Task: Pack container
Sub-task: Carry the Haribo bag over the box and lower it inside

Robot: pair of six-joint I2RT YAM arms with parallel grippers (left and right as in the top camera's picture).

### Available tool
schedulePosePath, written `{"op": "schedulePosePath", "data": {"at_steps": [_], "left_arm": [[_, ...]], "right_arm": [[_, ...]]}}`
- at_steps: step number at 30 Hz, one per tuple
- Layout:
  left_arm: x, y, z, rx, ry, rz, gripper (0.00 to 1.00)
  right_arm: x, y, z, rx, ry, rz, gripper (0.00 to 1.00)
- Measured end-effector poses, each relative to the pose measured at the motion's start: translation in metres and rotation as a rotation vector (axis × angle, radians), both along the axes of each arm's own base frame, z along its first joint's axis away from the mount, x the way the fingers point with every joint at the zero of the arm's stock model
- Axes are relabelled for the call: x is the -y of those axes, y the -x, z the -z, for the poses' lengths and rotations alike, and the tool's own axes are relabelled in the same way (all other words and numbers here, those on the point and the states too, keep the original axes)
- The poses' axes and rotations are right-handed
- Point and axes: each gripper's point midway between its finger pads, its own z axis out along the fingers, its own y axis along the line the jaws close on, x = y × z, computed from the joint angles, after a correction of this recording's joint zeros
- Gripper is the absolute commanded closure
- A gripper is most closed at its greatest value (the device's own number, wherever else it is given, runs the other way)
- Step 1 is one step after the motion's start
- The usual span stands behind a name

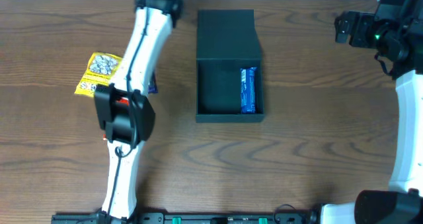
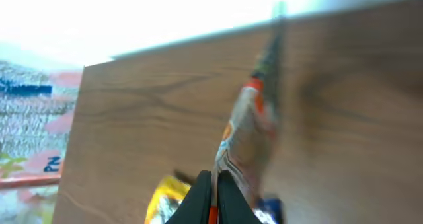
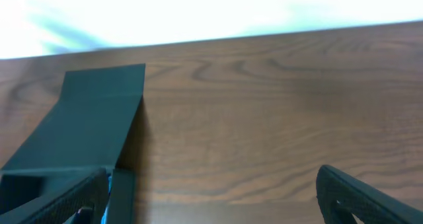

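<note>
— Dark matte square cardboard box (image 1: 218, 85)?
— Middle of grainy brown wooden table (image 1: 317, 118), flap lid laid back, shiny blue packet (image 1: 248, 90) inside.
— Left gripper (image 2: 213, 184)?
— Pinching thin crinkly orange-and-silver packet (image 2: 248, 128).
— Right gripper (image 3: 213, 178)?
— Spread wide over bare wood.

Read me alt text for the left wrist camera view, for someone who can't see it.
The left gripper is shut, pinching a blurred orange-and-white snack packet that is seen edge-on against the wooden table. A yellow packet lies on the table beside the fingertips.
</note>
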Motion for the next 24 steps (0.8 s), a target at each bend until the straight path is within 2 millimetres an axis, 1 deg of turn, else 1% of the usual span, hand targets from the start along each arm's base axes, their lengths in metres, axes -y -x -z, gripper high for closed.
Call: {"op": "schedulePosePath", "data": {"at_steps": [3, 5, 7, 10, 11, 12, 13, 15, 17, 21, 24], "left_arm": [[0.042, 0.032, -0.016, -0.033, 0.011, 0.061, 0.94], [0.078, 0.063, -0.029, -0.060, 0.017, 0.124, 0.94], [0.106, 0.087, -0.034, -0.078, 0.023, 0.168, 0.94], [0.141, 0.118, -0.032, -0.112, 0.019, 0.221, 0.94], [0.148, 0.126, -0.031, -0.122, 0.014, 0.231, 0.94], [0.158, 0.137, -0.030, -0.129, 0.004, 0.241, 0.94], [0.162, 0.144, -0.031, -0.125, -0.010, 0.240, 0.94], [0.169, 0.150, -0.032, -0.095, -0.026, 0.226, 0.94], [0.170, 0.154, -0.029, -0.073, -0.042, 0.199, 0.94], [0.166, 0.161, -0.004, -0.075, -0.100, 0.143, 0.94], [0.161, 0.170, 0.023, -0.118, -0.153, 0.132, 0.94]], "right_arm": [[0.006, -0.003, -0.003, 0.018, 0.008, 0.015, 0.01], [0.013, -0.005, -0.007, 0.039, 0.012, 0.028, 0.01], [0.018, -0.006, -0.010, 0.051, 0.015, 0.040, 0.01], [0.027, -0.006, -0.012, 0.061, 0.020, 0.060, 0.01], [0.029, -0.006, -0.012, 0.063, 0.021, 0.063, 0.01], [0.032, -0.005, -0.012, 0.063, 0.021, 0.071, 0.01], [0.035, -0.005, -0.012, 0.063, 0.021, 0.077, 0.01], [0.039, -0.004, -0.012, 0.062, 0.021, 0.086, 0.01], [0.040, -0.003, -0.011, 0.056, 0.020, 0.088, 0.01], [0.039, -0.002, -0.009, 0.047, 0.017, 0.087, 0.01], [0.039, -0.001, -0.009, 0.046, 0.016, 0.086, 0.01]]}}
